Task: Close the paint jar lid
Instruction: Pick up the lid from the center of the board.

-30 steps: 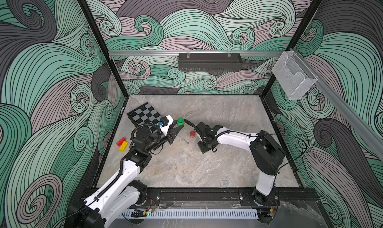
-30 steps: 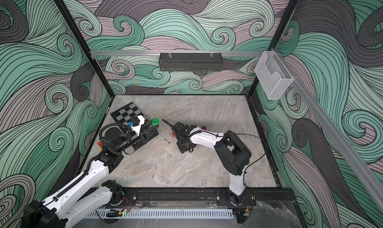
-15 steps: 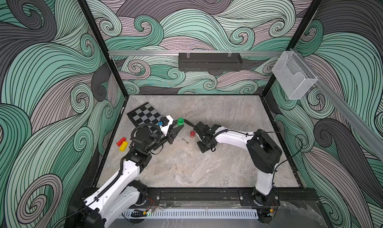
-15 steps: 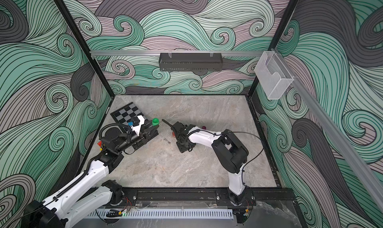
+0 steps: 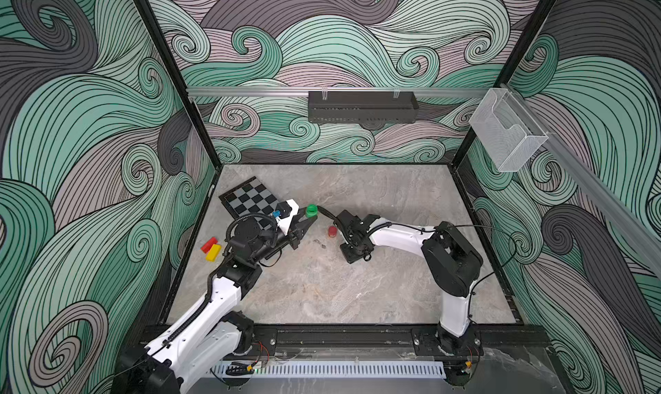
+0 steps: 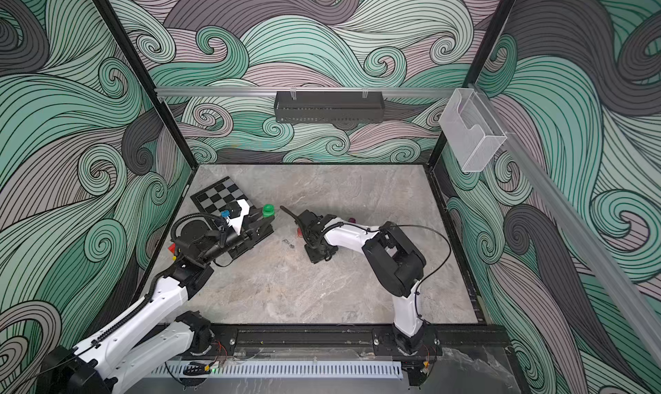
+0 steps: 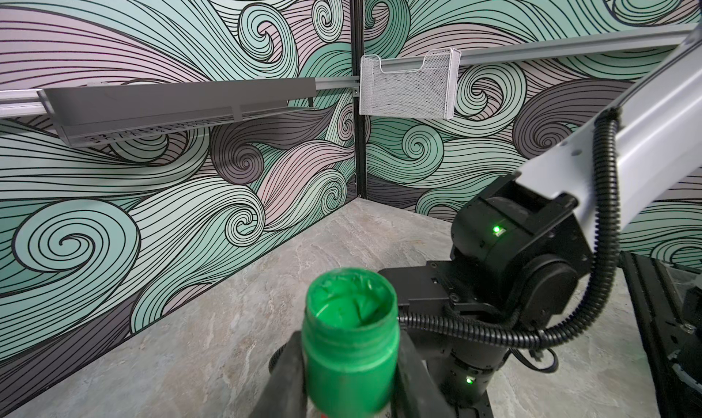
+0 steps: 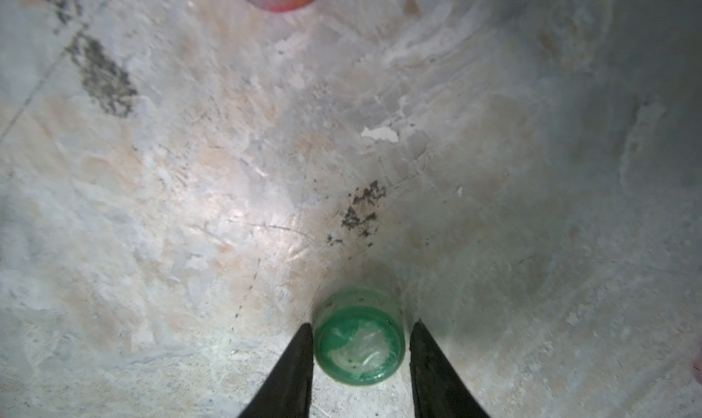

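Our left gripper (image 7: 349, 346) clamps the jar (image 7: 351, 363). Our right gripper (image 8: 361, 325) narrowly straddles the lid (image 8: 359, 346), ungripped. It is probably light, stiff and slick, so we pinch its three-and-nine-o'clock rim.

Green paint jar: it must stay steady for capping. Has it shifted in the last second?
No. The green paint jar sits at the same spot beside the checkerboard in both top views.

The green paint jar (image 7: 351, 336) is held upright and uncapped (green paint is seen smeared inside the neck). Its green lid (image 8: 359, 344) is laid closed side up on the desk (image 8: 228, 169).
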Motion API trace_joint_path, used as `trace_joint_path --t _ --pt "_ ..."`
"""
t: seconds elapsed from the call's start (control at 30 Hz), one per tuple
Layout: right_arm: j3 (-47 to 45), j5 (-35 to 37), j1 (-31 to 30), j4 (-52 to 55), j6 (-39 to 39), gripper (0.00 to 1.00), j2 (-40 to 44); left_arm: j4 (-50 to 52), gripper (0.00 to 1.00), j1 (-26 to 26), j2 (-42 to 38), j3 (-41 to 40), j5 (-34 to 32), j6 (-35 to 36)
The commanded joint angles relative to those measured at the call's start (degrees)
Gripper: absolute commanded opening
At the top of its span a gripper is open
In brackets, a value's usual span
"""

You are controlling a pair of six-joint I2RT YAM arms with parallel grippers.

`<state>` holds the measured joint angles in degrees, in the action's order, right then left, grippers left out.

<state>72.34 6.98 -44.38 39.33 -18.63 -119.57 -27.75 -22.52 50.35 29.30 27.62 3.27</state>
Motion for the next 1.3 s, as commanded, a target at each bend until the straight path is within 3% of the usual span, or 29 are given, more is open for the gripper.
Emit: trace_joint_path --t 0.0,0.4,0.67,0.9,1.27 --pt "1.8 -0.2 0.3 -0.8 -0.9 0.4 -1.4 -0.4 0.21 0.3 -1.1 1.4 1.0 -0.2" --pt "1.6 0.0 0.3 -0.2 -0.9 0.32 0.3 -0.4 0.21 0.4 -1.1 1.3 1.3 -0.1" --pt "1.6 -3.4 1.0 1.1 0.8 0.3 11.1 0.3 0.21 0.4 -1.2 1.6 2.5 0.5" --pt "8.0 -4.8 1.0 7.9 5.3 0.3 20.0 1.0 0.21 0.3 -0.4 2.5 6.0 0.9" --pt "14.3 -15.7 1.1 12.9 9.1 0.29 32.0 2.7 0.2 0.3 3.0 4.9 14.8 1.3"
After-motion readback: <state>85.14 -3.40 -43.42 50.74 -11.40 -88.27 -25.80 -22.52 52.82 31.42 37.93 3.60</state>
